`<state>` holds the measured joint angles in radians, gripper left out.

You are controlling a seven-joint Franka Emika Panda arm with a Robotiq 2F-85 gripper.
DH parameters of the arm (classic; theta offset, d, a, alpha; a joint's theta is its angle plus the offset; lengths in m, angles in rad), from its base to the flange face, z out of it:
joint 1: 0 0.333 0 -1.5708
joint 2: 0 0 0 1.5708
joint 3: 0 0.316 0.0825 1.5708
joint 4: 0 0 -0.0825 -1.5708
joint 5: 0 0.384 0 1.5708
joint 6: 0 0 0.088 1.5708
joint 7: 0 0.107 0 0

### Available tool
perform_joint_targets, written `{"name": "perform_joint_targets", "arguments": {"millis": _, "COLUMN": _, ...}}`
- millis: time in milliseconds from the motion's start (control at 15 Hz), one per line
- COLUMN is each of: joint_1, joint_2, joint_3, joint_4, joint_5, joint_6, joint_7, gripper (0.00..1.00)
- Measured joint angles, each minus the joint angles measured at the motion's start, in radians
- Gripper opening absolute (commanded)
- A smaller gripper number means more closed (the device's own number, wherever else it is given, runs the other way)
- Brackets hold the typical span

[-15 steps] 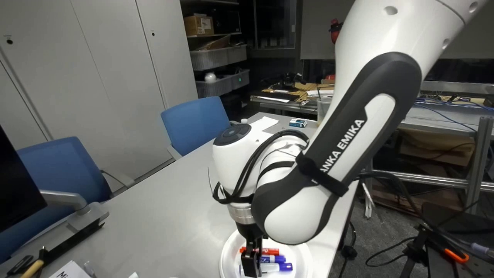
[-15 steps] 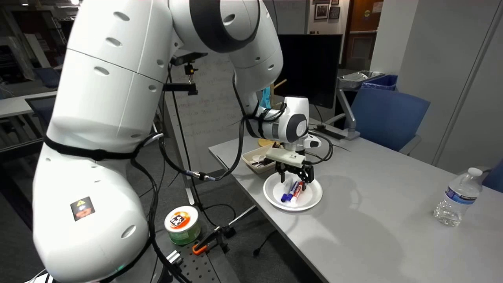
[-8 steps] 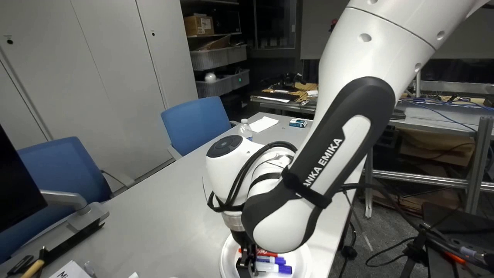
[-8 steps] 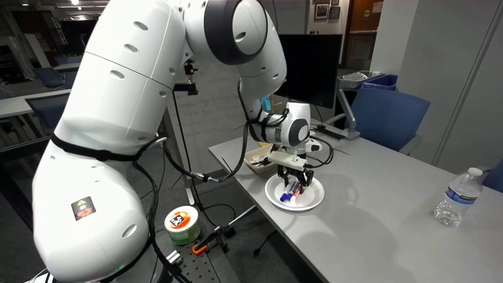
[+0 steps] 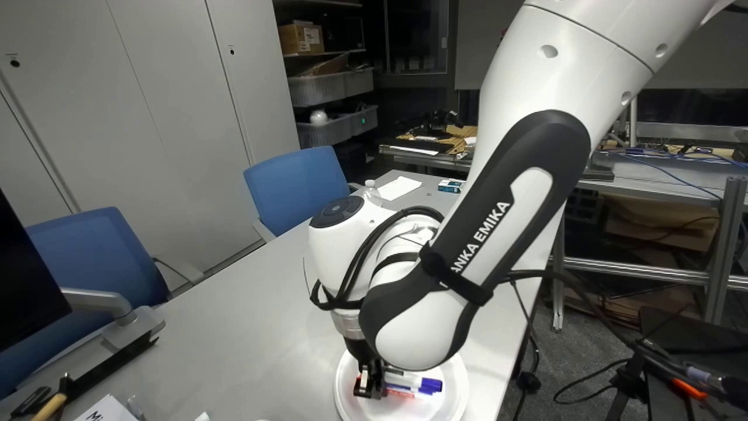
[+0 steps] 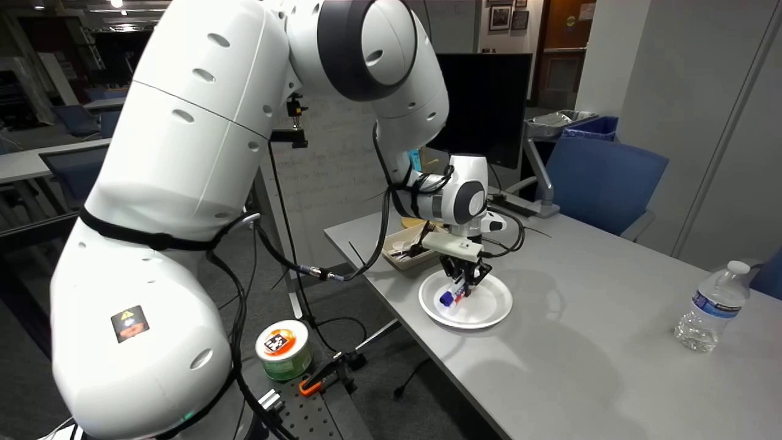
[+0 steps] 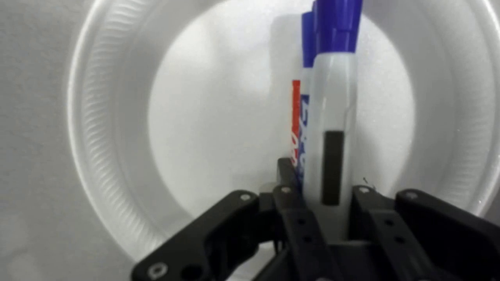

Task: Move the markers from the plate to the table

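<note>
In an exterior view, white lettering on my robot arm reads "ANKA EMIKA", a black strap cutting off its start. A cropped white box shows "Mi". Handwriting on the whiteboard is too faint to read, the water bottle label too small. From the wrist, my gripper is clenched on a white-bodied marker over the plate; a blue marker and a red marker sit just beside it, lettering partly hidden, and I cannot tell if they are pinched too. A beige tray stands near the plate; the bottle is well apart on the grey table.
</note>
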<state>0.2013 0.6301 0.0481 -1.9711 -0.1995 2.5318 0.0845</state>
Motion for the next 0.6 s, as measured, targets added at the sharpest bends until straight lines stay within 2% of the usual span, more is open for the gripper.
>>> {"name": "perform_joint_targets", "arguments": {"millis": 600, "joint_1": -0.003, "joint_2": -0.036, "joint_3": -0.022, "joint_4": -0.001, "joint_5": 0.001, "joint_6": -0.026, "joint_7": 0.001, "gripper": 0.05}}
